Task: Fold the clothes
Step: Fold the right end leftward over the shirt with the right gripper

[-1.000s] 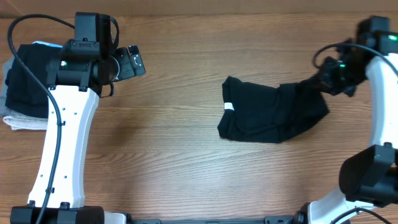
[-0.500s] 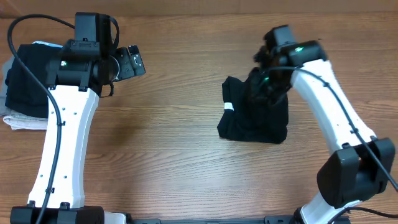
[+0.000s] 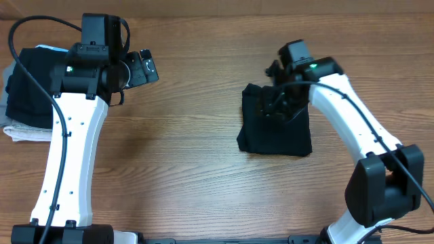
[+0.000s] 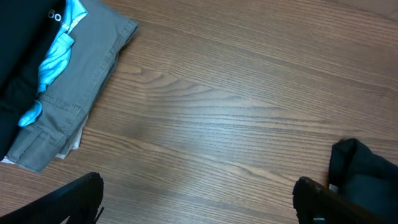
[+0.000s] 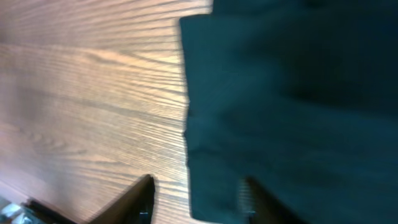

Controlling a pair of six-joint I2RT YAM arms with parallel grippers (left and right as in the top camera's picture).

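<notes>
Under right claw (image 5: 194, 194) | black T-shirt (image 3: 274, 135) folded flat | fingers (image 5: 142, 198) apart

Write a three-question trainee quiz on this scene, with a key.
1. True or false: the shirt lies under the left gripper.
2. Which colour shows in the pile beside grey and black? A red, B light blue, C yellow.
3. Fingers of the right gripper: together or apart?
Key: 1 false; 2 B; 3 apart.
</notes>
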